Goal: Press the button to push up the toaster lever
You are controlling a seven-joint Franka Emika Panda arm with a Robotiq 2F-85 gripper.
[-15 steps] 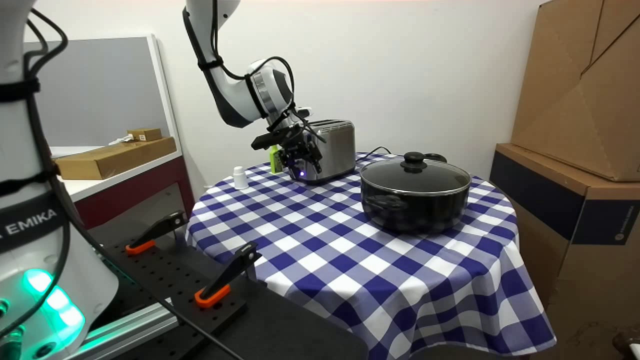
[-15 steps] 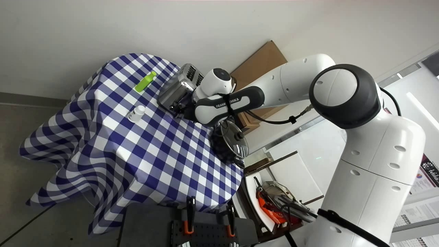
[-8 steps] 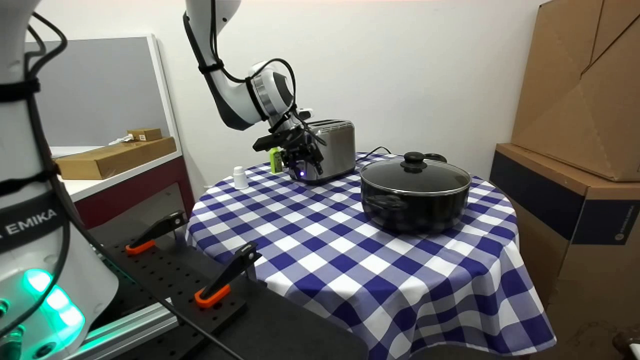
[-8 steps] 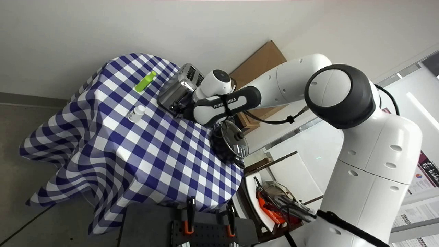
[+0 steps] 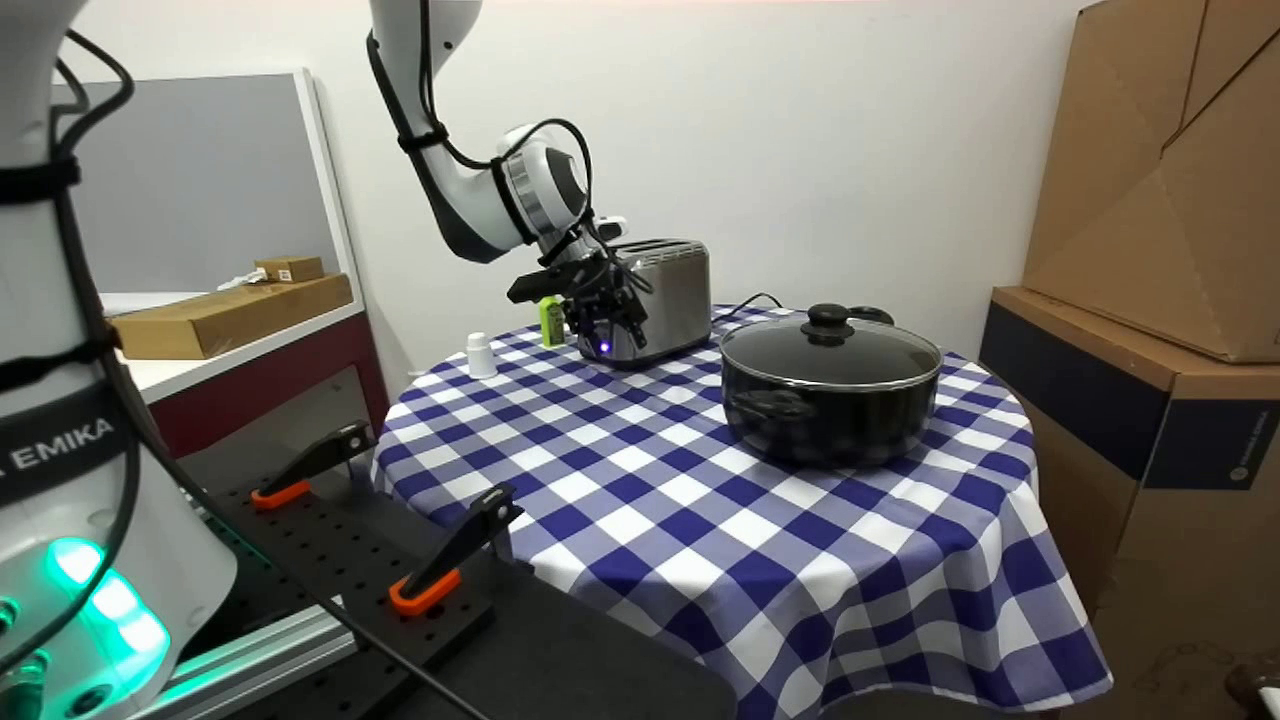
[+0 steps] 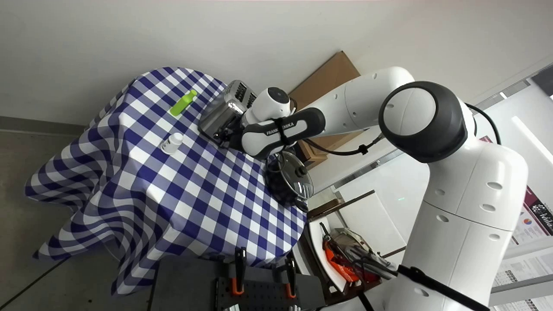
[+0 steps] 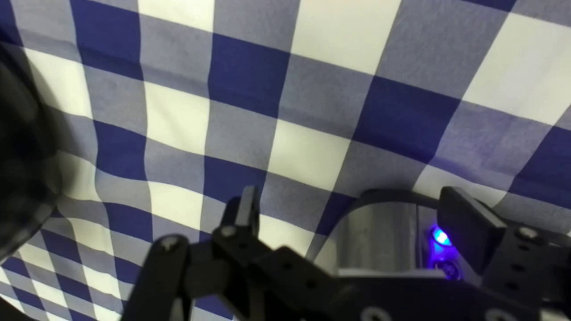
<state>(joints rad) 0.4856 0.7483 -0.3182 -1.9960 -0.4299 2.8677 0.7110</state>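
Observation:
The shiny silver toaster [image 5: 683, 295] stands at the table's far side and also shows in the other views [image 6: 219, 115] [image 7: 379, 232]. A blue-lit button [image 7: 440, 236] glows on its end face, with a dark round button [image 7: 448, 269] next to it. The blue light also shows in an exterior view [image 5: 604, 347]. My gripper [image 7: 350, 192] is open and empty at that end face. Its right finger [image 7: 468, 229] partly overlaps the lit button in the wrist view; I cannot tell whether it touches. The toaster lever is hidden behind the gripper.
A black lidded pot [image 5: 830, 400] stands at the table's near right. A white bottle [image 5: 480, 356] and a green bottle [image 6: 183, 103] stand beside the toaster. The checkered tablecloth [image 5: 620, 460] has folds. Cardboard boxes [image 5: 1130, 480] stand beyond the table's edge.
The arm's elbow and forearm have shifted slightly. The gripper stays at nearly the same place by the toaster's end. The toaster has not moved.

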